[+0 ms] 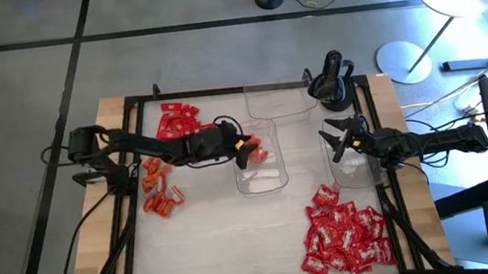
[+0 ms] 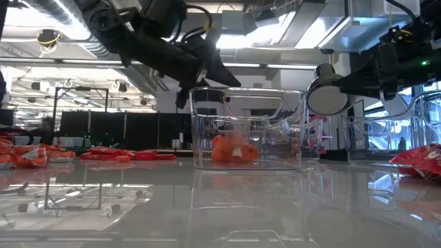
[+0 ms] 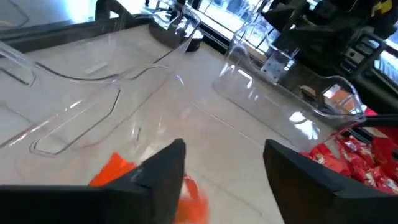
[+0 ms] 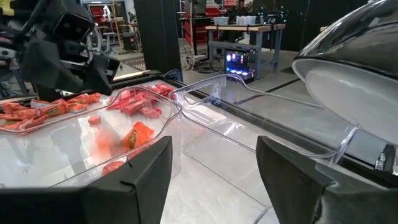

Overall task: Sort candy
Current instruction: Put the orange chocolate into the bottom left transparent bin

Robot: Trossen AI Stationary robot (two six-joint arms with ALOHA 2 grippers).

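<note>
A clear middle tray (image 1: 265,186) holds a few orange candies (image 1: 259,154), which lie on its floor (image 2: 233,149). My left gripper (image 1: 244,153) hangs open over that tray's left part, the orange candies (image 3: 114,169) just below its fingers (image 3: 224,163). On the table lie three candy piles: plain red (image 1: 176,121) at the far left, orange (image 1: 160,189) at the left, and red with white marks (image 1: 343,233) at the near right. My right gripper (image 1: 334,138) is open above a right-hand clear tray (image 1: 353,172), holding nothing (image 4: 214,163).
A third clear tray (image 1: 277,102) stands at the far edge. A black stand (image 1: 332,81) sits at the far right behind the right tray. A black frame (image 1: 128,169) runs around the table. Bare tabletop lies in the near middle (image 1: 228,240).
</note>
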